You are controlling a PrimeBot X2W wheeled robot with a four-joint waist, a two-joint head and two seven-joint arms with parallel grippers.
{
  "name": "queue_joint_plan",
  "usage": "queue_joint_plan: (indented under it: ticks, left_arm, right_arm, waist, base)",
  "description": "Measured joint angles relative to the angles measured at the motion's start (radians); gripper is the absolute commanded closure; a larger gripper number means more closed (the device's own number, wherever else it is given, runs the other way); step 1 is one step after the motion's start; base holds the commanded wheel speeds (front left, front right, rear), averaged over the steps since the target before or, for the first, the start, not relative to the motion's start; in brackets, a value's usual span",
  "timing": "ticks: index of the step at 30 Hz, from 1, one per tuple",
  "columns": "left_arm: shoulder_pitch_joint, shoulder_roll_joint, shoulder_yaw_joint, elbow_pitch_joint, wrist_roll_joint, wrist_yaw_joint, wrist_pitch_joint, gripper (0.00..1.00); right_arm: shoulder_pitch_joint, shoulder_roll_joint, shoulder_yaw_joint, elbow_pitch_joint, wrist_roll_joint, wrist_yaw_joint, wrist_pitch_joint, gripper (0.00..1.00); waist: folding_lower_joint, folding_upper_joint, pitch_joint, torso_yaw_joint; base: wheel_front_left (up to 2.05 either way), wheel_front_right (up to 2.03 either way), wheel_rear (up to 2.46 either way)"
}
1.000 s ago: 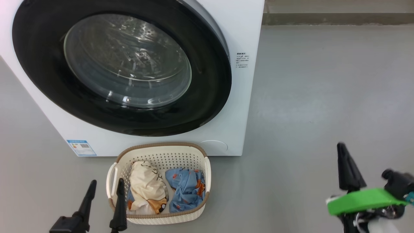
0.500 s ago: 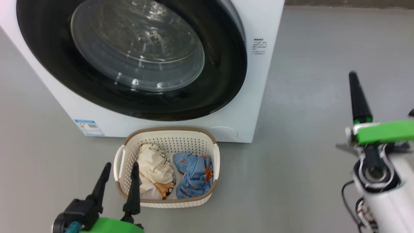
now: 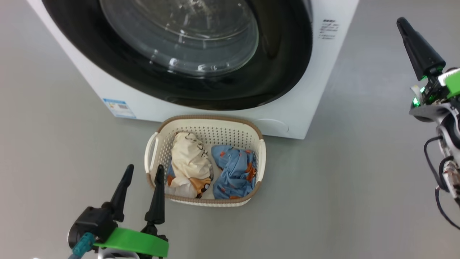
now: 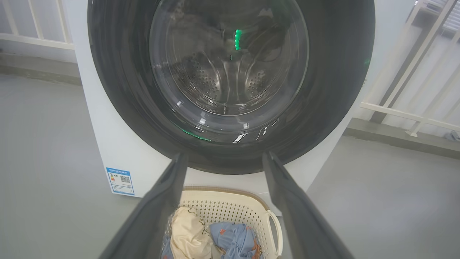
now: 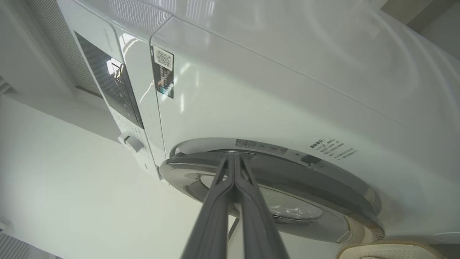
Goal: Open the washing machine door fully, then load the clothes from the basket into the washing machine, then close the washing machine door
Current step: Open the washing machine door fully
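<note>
The washing machine door is slightly ajar, so the right gripper, fingers pressed together, points toward its edge, maybe to pull it. The left gripper hangs open and empty by the basket of clothes, just in front of the door.

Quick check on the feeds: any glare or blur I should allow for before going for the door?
Head view: sharp, evenly lit, small glints on the washing machine door. Left wrist view: green and white reflections on its glass, left claw soft close up. Right wrist view: bright glare on the washing machine panel, right claw slightly blurred.
</note>
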Motion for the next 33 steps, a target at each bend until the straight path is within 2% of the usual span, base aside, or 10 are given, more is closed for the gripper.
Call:
queue_joint_plan:
  ticks: [6,15,21,33]
  left_arm:
    - [-0.021,0.0,-0.017,-0.011,-0.009,0.0,0.0,0.0]
    - [-0.051,-0.001,-0.04,-0.023,-0.019,0.0,0.0,0.0]
    - [-0.085,-0.002,-0.05,-0.04,-0.03,0.0,0.0,0.0]
    - [-0.139,-0.005,-0.051,-0.067,-0.045,0.0,0.0,0.0]
  right_arm:
    - [-0.106,-0.014,0.0,0.11,0.034,0.0,0.145,1.0]
    - [-0.24,-0.029,0.002,0.191,0.059,0.0,0.353,1.0]
    - [-0.334,-0.028,0.003,0.224,0.057,0.0,0.413,1.0]
    - [-0.45,-0.019,0.029,0.267,0.022,0.0,0.451,1.0]
  waist:
    - [0.0,0.0,0.052,0.035]
    - [0.0,0.0,0.133,0.078]
    - [0.0,0.0,0.186,0.093]
    - [0.0,0.0,0.274,0.111]
  base:
    - [0.0,0.0,0.0]
    - [0.0,0.0,0.0]
    - [0.0,0.0,0.0]
    - [0.0,0.0,0.0]
